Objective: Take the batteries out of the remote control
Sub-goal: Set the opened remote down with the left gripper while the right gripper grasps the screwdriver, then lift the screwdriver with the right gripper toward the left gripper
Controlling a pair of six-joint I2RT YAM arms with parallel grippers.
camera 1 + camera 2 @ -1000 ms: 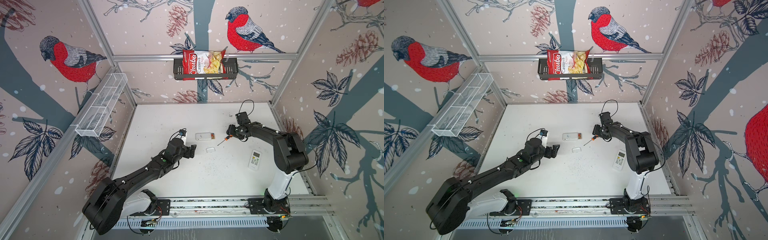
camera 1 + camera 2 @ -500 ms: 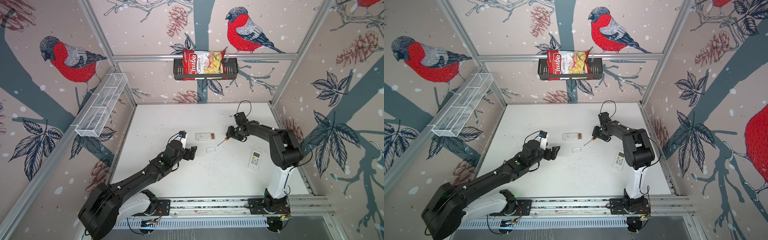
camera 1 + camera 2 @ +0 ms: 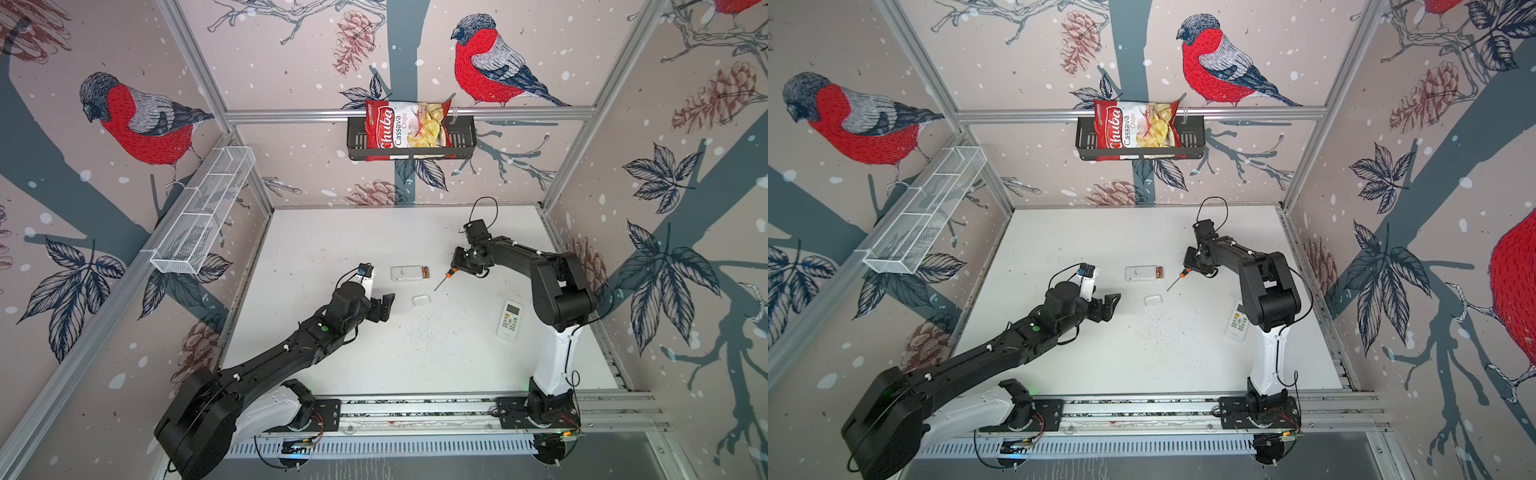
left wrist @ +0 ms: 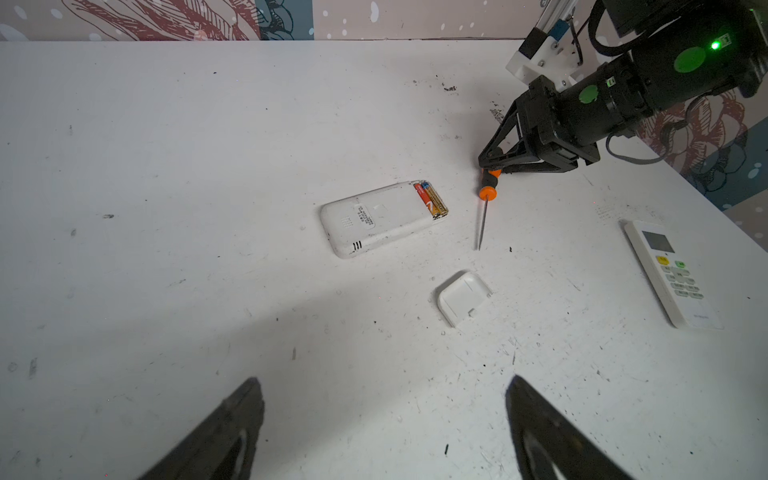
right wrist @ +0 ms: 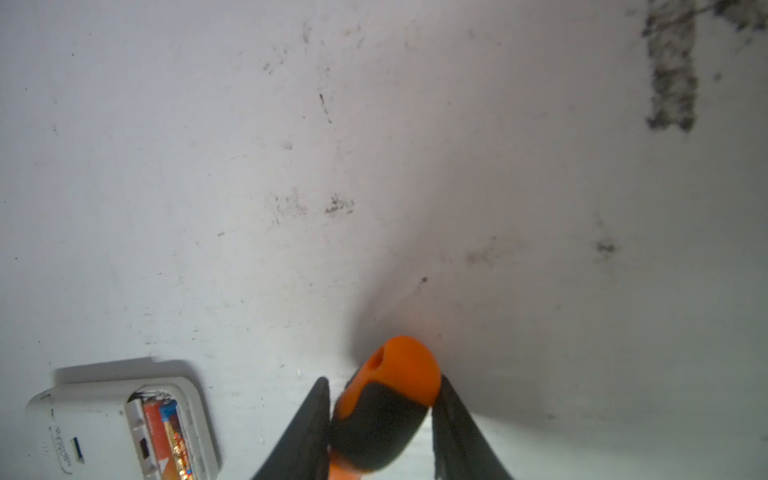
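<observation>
On the table (image 4: 166,166): remote control (image 4: 374,222), back up, bay open, two batteries (image 4: 431,200) seated inside. We logged right gripper (image 5: 383,386) clamped on screwdriver (image 4: 487,192) handle; left gripper (image 4: 384,381) spread wide, empty. We judged risk: unbraced remote skidding under prying.

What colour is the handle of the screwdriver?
The screwdriver handle is orange and black; the right wrist view shows it best.

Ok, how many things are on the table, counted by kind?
Remotes: 2
Batteries: 2, both in the open remote
Battery cover: 1
Screwdriver: 1
Total: 6
</observation>
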